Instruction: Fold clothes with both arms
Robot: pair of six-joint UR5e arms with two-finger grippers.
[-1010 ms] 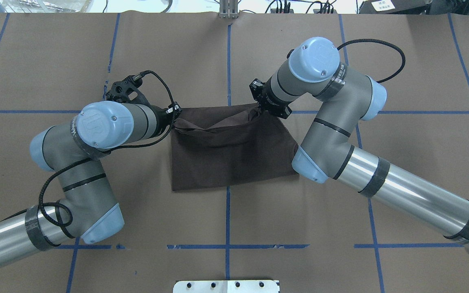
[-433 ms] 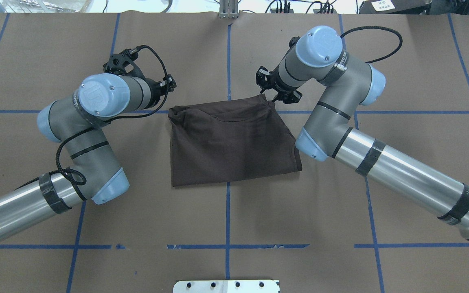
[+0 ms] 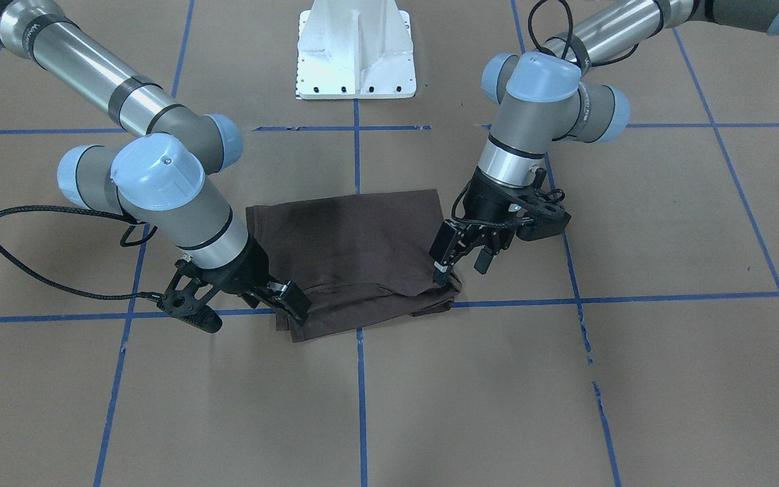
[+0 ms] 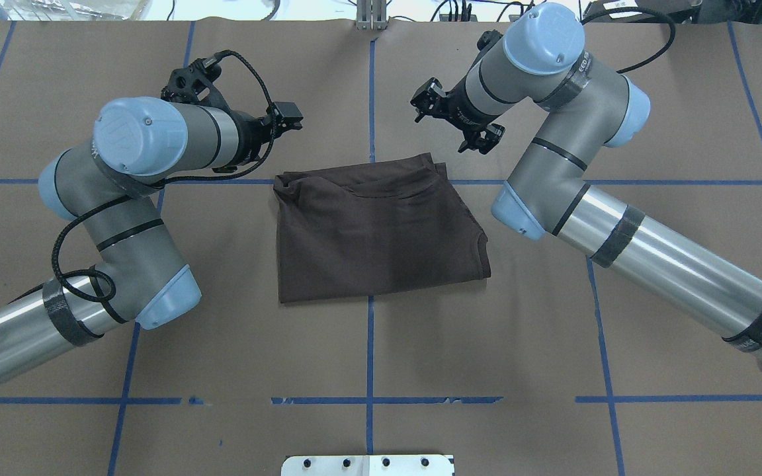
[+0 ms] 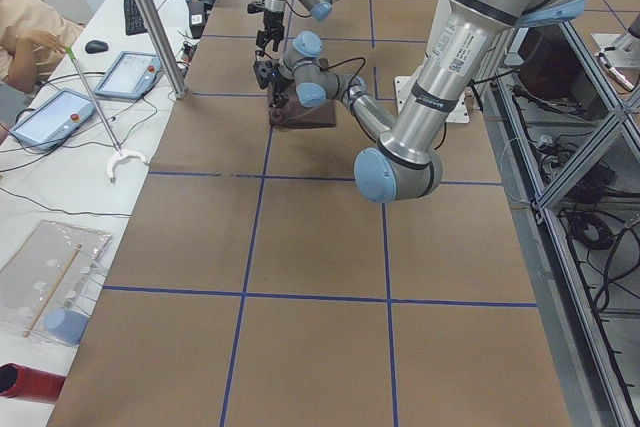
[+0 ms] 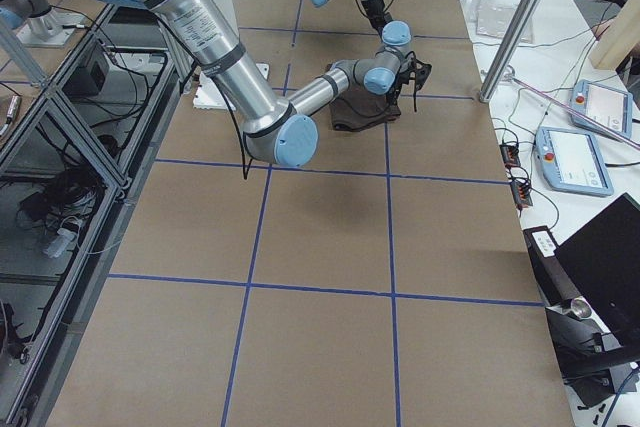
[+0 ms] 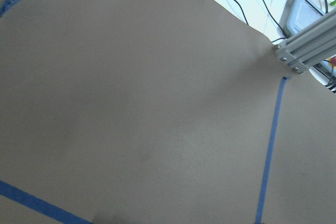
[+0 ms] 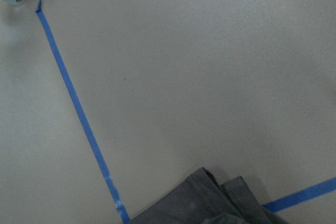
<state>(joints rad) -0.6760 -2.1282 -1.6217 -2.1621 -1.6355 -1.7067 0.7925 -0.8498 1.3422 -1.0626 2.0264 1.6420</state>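
The dark brown T-shirt (image 4: 374,231) lies folded into a rough rectangle at the table's middle; it also shows in the front view (image 3: 356,250). Its far edge is a little rumpled. My left gripper (image 4: 286,119) is open and empty, raised beyond the shirt's far left corner; in the front view (image 3: 462,262) its jaws stand apart. My right gripper (image 4: 450,124) is open and empty, raised beyond the far right corner, and also shows in the front view (image 3: 280,301). The right wrist view shows only one shirt corner (image 8: 210,203). The left wrist view shows bare table.
The brown paper table (image 4: 553,330) carries blue tape grid lines (image 4: 369,344). The white base pedestal (image 3: 356,54) stands at the near edge. A metal post (image 4: 371,16) stands at the far edge. Tablets (image 5: 128,72) and a person (image 5: 25,32) are beyond it.
Both grippers were shut on the shirt's far corners; they have let go and moved up and away toward the far edge. The shirt's far edge has dropped onto the fold.
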